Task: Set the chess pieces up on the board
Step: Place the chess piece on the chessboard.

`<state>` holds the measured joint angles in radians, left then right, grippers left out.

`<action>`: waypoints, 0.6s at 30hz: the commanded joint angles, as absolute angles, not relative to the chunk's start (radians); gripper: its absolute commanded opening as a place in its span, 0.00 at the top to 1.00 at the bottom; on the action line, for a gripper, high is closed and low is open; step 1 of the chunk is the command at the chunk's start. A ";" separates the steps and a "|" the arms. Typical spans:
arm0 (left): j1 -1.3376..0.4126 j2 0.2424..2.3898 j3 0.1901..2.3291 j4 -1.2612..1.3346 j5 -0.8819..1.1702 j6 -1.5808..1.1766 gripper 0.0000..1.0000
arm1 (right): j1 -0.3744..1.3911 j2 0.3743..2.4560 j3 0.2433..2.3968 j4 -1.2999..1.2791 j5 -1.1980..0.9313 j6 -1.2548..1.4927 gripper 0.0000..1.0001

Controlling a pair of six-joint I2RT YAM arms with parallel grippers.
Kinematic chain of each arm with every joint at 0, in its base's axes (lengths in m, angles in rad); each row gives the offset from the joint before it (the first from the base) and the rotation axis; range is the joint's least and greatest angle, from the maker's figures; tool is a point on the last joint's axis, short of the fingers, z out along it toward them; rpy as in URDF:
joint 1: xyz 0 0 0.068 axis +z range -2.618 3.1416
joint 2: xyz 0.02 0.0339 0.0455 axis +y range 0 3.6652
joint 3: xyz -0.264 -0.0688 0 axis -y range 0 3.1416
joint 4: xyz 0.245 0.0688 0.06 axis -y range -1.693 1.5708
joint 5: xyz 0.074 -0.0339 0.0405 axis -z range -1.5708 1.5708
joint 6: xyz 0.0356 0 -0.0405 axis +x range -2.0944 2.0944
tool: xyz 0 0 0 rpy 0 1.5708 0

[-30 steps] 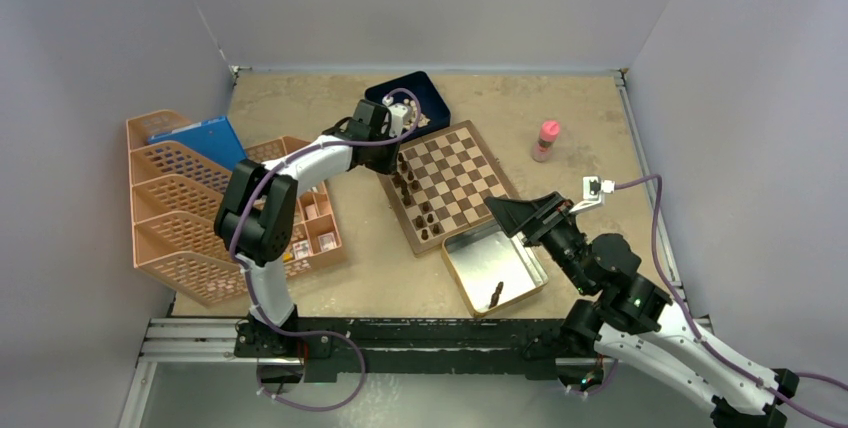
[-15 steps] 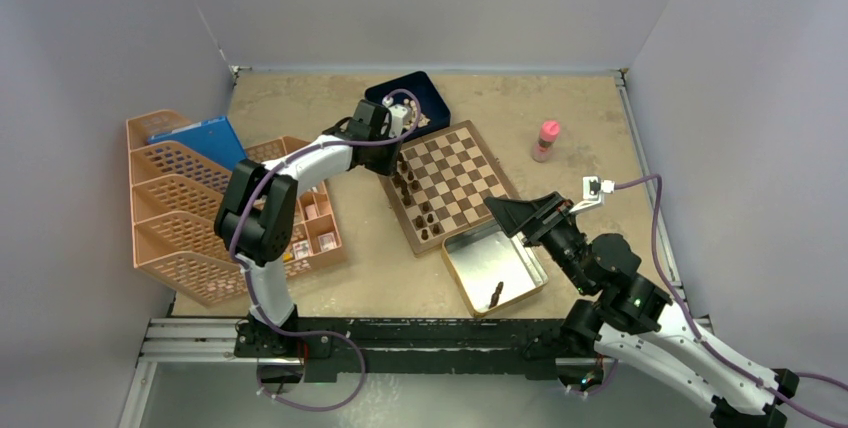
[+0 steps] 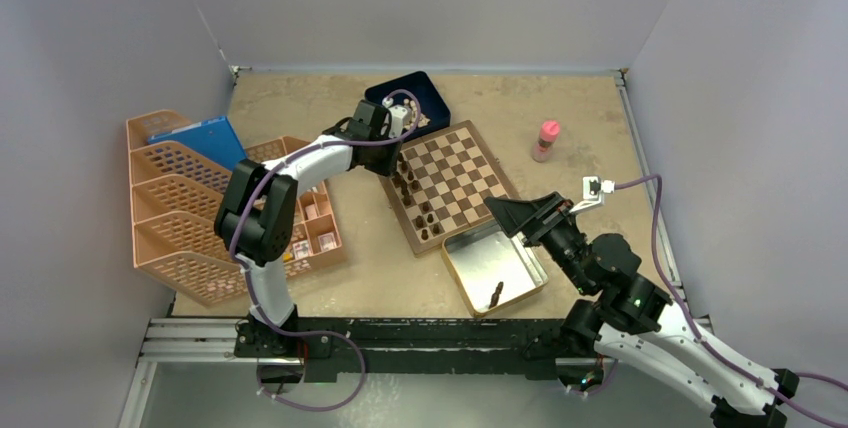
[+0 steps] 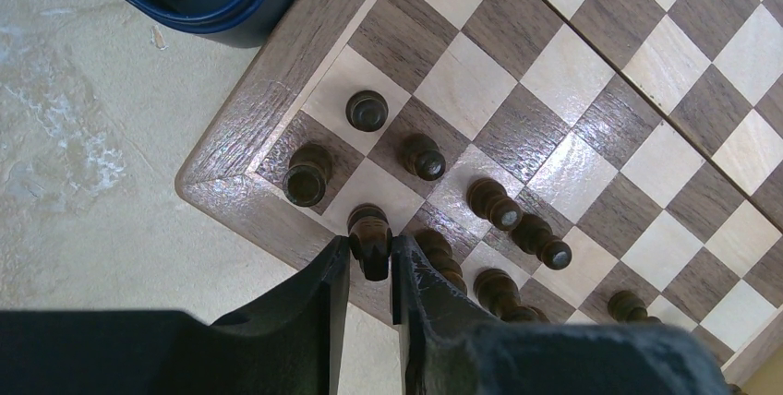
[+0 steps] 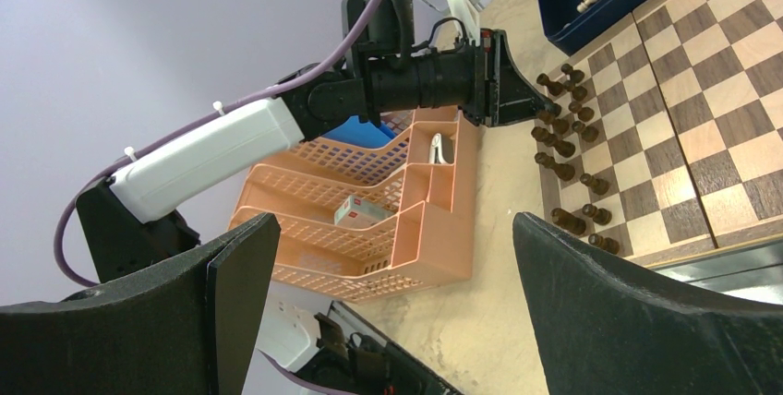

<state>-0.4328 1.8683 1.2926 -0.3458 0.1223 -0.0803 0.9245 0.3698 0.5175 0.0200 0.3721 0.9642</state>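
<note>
The board [image 3: 470, 163] lies at the table's middle, and dark chess pieces [image 3: 415, 198] stand in two rows along its left edge. My left gripper [image 4: 369, 245] is at the board's [image 4: 572, 90] far left corner. Its fingers stand slightly apart on either side of a dark knight [image 4: 369, 229], which stands on a light edge square with a thin gap showing at the right finger. In the top view the left gripper [image 3: 402, 151] hangs over the far left corner. One dark piece [image 3: 496, 294] lies in the silver tin [image 3: 470, 278]. My right gripper [image 3: 505, 213] hovers wide open above the tin, and in its own view the gripper [image 5: 395, 229] holds nothing.
A dark blue box [image 3: 420, 96] with cream chessmen touches the board's far left corner. Orange mesh trays [image 3: 200, 208] stand at the left beside the left arm. A small pink bottle [image 3: 546, 140] stands to the right of the board.
</note>
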 commanded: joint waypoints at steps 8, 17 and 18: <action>-0.437 1.844 1.331 -0.319 0.144 -0.054 0.79 | 0.930 0.335 0.548 0.028 0.377 0.960 0.01; -0.437 1.842 1.335 -0.317 0.153 -0.054 0.78 | 0.929 0.332 0.542 0.026 0.373 0.962 0.01; -0.437 1.844 1.335 -0.317 0.152 -0.054 0.78 | 0.929 0.330 0.540 0.025 0.373 0.964 0.01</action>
<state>-0.4332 1.8683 1.2926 -0.3458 0.1303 -0.0662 0.9245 0.3393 0.5175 0.0029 0.3740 0.9653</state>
